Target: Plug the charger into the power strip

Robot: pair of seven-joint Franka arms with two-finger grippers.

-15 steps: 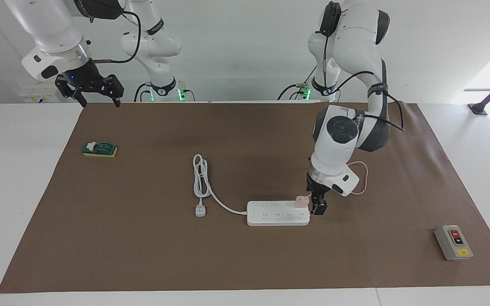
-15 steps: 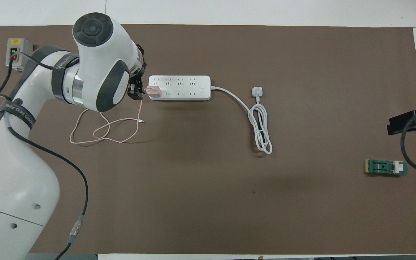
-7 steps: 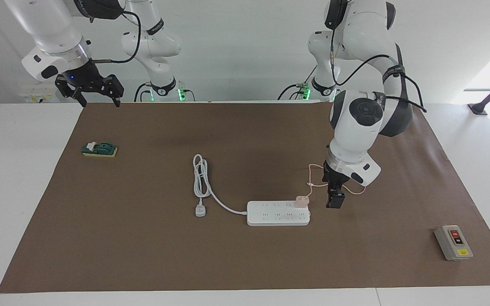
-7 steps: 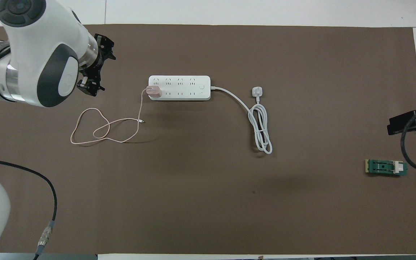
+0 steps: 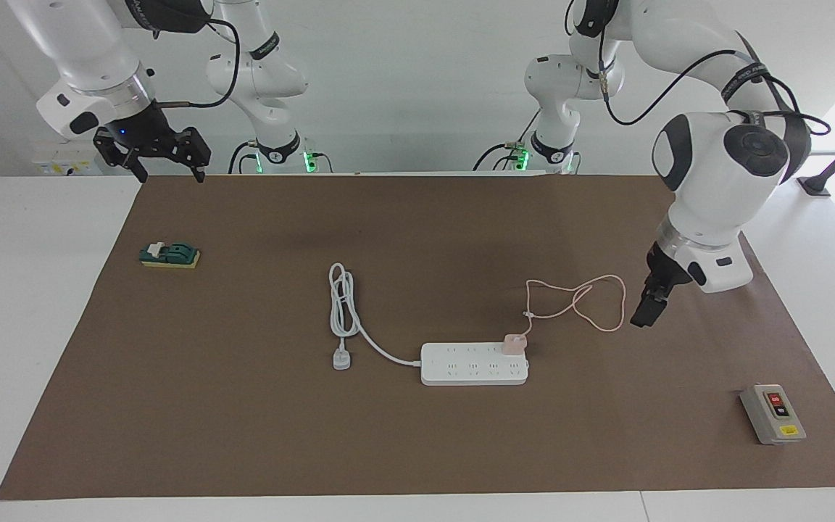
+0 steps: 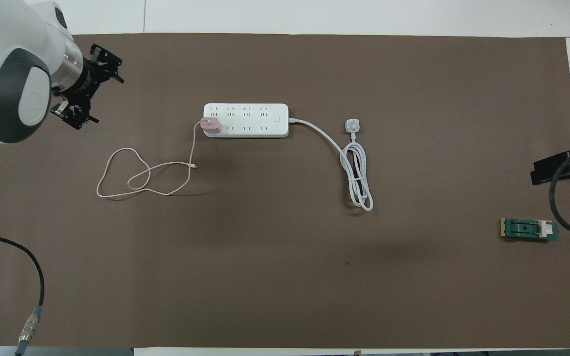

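Charger (image 5: 514, 344), a small glossy pink cube, sits plugged into the end socket of the flat white plastic power strip (image 5: 473, 364) mid-table, at the left arm's end of the strip. Thin pink cable (image 5: 583, 302) loops loosely on the brown matte mat (image 5: 417, 435). Left hand (image 5: 648, 308) hangs over the mat past the cable loops, open and empty. Right hand (image 5: 163, 159) waits raised at the mat's right edge, fingers spread, holding nothing.

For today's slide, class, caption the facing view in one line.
Charger sits plugged into the power strip; the left end effector hangs open and empty over the mat.
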